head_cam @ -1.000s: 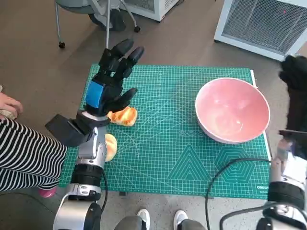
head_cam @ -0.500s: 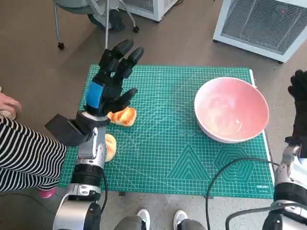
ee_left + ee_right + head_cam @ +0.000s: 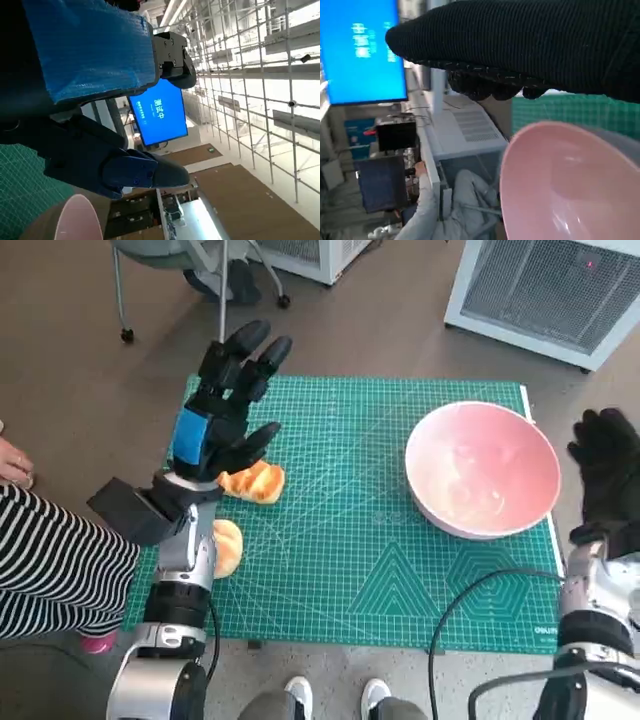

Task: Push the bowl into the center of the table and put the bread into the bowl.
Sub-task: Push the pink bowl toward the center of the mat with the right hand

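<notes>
A pink bowl [image 3: 484,468] sits toward the right edge of the surface, just beside the robot's right hand [image 3: 606,468], which is raised at the bowl's outer side with its gloved fingers apart and holding nothing; whether it touches the rim cannot be told. In the right wrist view the bowl's rim [image 3: 570,175] curves directly under the glove [image 3: 530,45]. Across the green cutting mat [image 3: 350,570], the left hand [image 3: 222,405] (blue tape across its back) hovers above the mat with its black fingers [image 3: 245,345] spread and empty. One piece of bread [image 3: 254,481] lies on the mat just below that hand's thumb, and a second piece of bread [image 3: 228,545] rests nearer the robot, beside the left forearm [image 3: 185,570]; both are well apart from the bowl. The left wrist view shows the bowl's edge [image 3: 77,220] past the open fingers. Around the surface lie brown floor, a white grilled unit [image 3: 550,290] beyond the bowl, chair legs [image 3: 125,300] beyond the left hand, and a person's striped sleeve [image 3: 50,560] at the left. A blue screen [image 3: 360,50] glows in the room.
</notes>
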Controlling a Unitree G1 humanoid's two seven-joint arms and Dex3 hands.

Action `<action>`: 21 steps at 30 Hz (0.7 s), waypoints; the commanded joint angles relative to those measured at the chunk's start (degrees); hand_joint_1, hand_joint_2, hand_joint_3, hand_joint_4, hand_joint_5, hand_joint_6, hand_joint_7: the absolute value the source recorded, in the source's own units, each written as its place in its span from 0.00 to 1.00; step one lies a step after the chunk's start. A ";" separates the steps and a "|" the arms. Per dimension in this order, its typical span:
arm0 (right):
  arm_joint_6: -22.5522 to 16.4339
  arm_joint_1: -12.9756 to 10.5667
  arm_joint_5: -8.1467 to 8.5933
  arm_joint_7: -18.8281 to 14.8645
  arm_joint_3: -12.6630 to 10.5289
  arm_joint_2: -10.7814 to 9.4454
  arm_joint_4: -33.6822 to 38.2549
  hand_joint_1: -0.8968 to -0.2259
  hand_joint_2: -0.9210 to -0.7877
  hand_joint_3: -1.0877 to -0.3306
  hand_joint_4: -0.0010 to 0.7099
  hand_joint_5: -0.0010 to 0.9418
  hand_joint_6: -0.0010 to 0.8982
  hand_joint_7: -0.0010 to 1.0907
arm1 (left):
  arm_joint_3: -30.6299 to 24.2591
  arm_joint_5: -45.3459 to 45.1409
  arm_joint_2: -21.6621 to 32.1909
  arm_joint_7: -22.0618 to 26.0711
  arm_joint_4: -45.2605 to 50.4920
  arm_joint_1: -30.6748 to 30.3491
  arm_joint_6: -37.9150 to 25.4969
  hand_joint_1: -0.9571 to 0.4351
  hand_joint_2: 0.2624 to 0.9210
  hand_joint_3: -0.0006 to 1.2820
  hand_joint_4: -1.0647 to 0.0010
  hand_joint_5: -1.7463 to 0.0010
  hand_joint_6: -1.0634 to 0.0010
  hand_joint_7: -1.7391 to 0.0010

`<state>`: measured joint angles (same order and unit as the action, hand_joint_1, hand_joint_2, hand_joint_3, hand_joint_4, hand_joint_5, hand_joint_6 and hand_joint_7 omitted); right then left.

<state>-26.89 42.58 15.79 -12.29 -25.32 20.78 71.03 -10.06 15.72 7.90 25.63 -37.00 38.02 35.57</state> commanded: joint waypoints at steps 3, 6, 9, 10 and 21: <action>2.74 0.54 -0.05 -1.34 0.11 -2.43 1.93 0.39 0.00 0.35 0.15 0.00 0.06 0.28 | -0.38 -0.54 0.93 -0.79 1.34 -0.72 0.90 0.20 1.00 0.22 0.76 0.93 0.98 0.67; 3.56 0.80 -0.88 -1.68 0.85 -3.06 2.33 0.39 0.00 0.35 0.15 0.00 0.06 0.26 | -0.30 -0.76 1.18 -1.07 1.76 -1.18 0.95 0.20 1.00 0.22 0.76 0.93 0.97 0.68; 3.98 0.99 -1.11 -1.84 1.20 -3.50 2.46 0.39 0.00 0.36 0.14 0.00 0.07 0.26 | -0.18 -0.97 1.41 -1.32 2.20 -1.56 0.94 0.20 1.00 0.22 0.76 0.94 0.97 0.68; 4.16 1.14 -1.17 -1.87 1.35 -3.81 2.56 0.38 0.00 0.36 0.15 0.00 0.07 0.26 | -0.19 -1.07 1.57 -1.40 2.18 -1.62 0.92 0.20 1.00 0.22 0.76 0.94 0.97 0.68; 4.52 2.86 -2.02 -1.87 3.30 -6.97 2.64 0.35 0.00 0.38 0.17 0.01 0.10 0.25 | -0.08 -2.23 2.34 -2.53 3.70 -2.80 0.68 0.21 1.00 0.24 0.76 0.94 0.96 0.69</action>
<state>-23.46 45.20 15.15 -13.92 -22.89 15.20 72.56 -10.01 13.92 9.73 23.54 -34.54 36.21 35.89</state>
